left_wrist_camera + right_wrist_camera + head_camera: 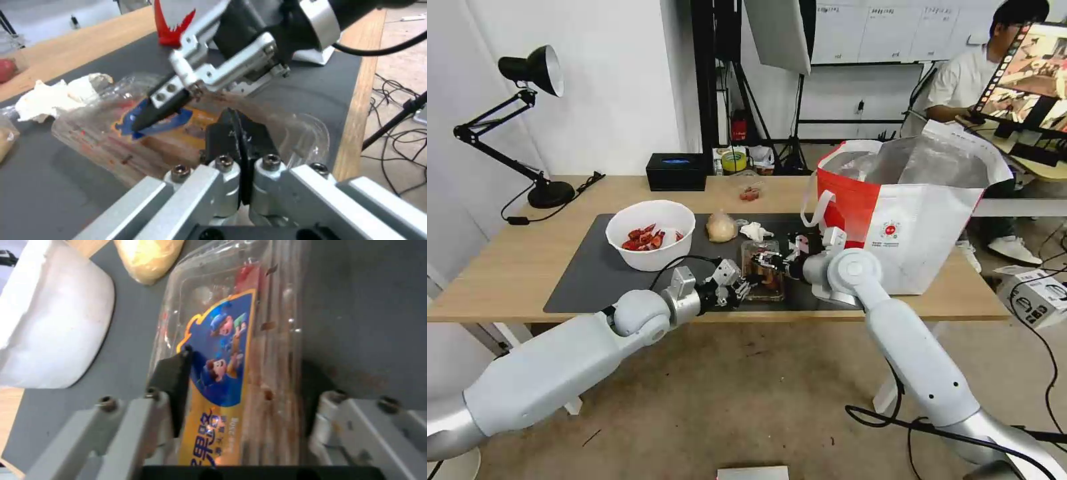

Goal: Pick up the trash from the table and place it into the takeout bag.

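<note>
Clear hinged tray [762, 267] on grey mat — seemingly closed, white bowl [650, 235] beside, bag [904, 217] upright

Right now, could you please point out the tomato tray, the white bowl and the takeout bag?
tomato tray [231, 340]: right wrist view, label on lid.
white bowl [650, 250]: head view, front wall.
takeout bag [854, 200]: head view, red panel.

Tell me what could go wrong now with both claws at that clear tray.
The right claw straddles the clear hinged plastic tray; squeezing thin plastic could crush it or pop it open. The shut left claw presses the tray's near edge beside the right one, so they might collide. The white round bowl sits close by.
</note>
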You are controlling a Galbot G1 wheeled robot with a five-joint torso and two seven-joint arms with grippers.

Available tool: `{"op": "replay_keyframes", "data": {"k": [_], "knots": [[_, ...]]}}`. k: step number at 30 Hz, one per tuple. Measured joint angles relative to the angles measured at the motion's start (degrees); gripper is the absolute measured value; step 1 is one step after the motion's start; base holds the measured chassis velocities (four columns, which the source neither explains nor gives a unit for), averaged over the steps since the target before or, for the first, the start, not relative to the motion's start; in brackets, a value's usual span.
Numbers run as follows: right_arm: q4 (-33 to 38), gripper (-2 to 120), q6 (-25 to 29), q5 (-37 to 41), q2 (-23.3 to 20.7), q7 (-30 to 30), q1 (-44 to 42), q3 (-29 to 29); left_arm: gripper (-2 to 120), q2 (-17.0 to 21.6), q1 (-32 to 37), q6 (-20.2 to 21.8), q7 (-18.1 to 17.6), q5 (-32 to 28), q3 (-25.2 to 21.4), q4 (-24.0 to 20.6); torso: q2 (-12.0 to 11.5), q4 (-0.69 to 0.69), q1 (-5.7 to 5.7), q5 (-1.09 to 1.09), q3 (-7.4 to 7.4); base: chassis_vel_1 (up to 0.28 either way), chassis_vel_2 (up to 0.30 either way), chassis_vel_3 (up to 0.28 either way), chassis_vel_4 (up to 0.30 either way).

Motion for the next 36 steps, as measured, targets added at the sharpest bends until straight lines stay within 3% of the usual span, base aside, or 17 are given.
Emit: {"op": "replay_keyframes", "data": {"k": [1,10,16,20,21,24,29,30,32,36], "knots": [[0.00,42,0.00,0.00,0.00,0.00,0.00,0.00,0,0.00,0.00,0.00,0.00,0.00,0.00,0.00,0.00,0.00,0.00,0.00,0.00,0.000,0.000,0.000,0.000],[0.47,5,0.07,0.17,0.05,-1.84,-0.18,0.75,0,1.21,1.43,-0.02,-0.37,-0.68,-1.60,-1.57,0.00,0.00,0.00,0.00,0.00,0.000,0.000,0.000,0.000],[1.02,0,0.81,0.09,-0.06,-3.80,-0.49,1.25,0,3.11,3.19,-0.01,-0.54,-2.01,-3.74,-3.54,0.00,0.00,0.00,0.00,0.00,0.000,0.000,0.000,0.000],[2.27,0,2.12,-0.21,-0.14,-4.99,-0.67,2.40,0,4.90,8.38,-0.03,-1.16,-3.07,-11.00,-5.76,0.00,-0.01,0.00,0.01,0.00,0.000,0.000,0.000,0.000],[2.27,0,2.12,-0.21,-0.14,-4.99,-0.67,2.40,0,4.90,8.38,-0.03,-1.16,-3.07,-11.00,-5.76,0.00,-0.01,0.00,0.01,0.00,0.000,0.000,0.000,0.000],[4.65,0,3.25,-0.35,-0.60,-5.92,-1.12,3.61,0,6.44,15.01,-0.09,-1.27,-3.30,-17.45,-8.25,0.00,0.00,0.00,-0.01,0.00,0.000,0.000,0.000,0.000],[8.02,0,4.35,0.01,-1.44,-7.09,-1.46,4.89,0,8.33,22.49,-0.61,-1.23,-2.95,-22.98,-10.32,0.00,0.00,0.00,-0.01,0.00,0.000,0.000,0.000,0.000],[9.92,0,5.14,0.49,-1.86,-7.57,-1.31,5.45,1,9.06,26.20,-0.86,-1.10,-2.66,-26.15,-11.20,0.00,0.00,0.00,-0.01,0.00,0.000,0.000,0.000,0.000],[12.40,0,7.04,1.03,-2.35,-8.02,-0.15,5.92,12,10.26,32.81,-1.29,-0.22,-1.96,-32.47,-12.68,0.00,0.01,-0.01,-0.02,-0.01,0.000,0.000,0.000,0.000],[15.18,0,9.49,1.70,-2.89,-8.03,1.43,6.83,22,11.59,36.92,-2.40,0.71,-1.37,-36.38,-13.30,0.00,0.03,-0.01,0.00,-0.01,0.000,0.000,0.000,0.000]]}}
